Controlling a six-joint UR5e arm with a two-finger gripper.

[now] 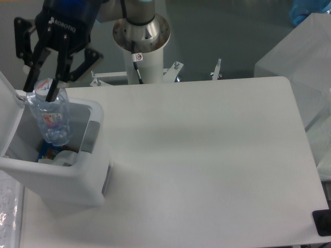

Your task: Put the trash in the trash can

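Observation:
The clear blue-tinted bottle hangs upright over the open mouth of the white trash can, its lower end level with the rim. My gripper is shut on the bottle's neck, just above the can's back left corner. Down inside the can lies a white tissue wad beside a blue-and-yellow packet. The can's lid stands open at the left.
The arm's base column stands behind the table's back edge. A translucent white box sits off the table's right side. A dark object is at the lower right corner. The white tabletop spreads right of the can.

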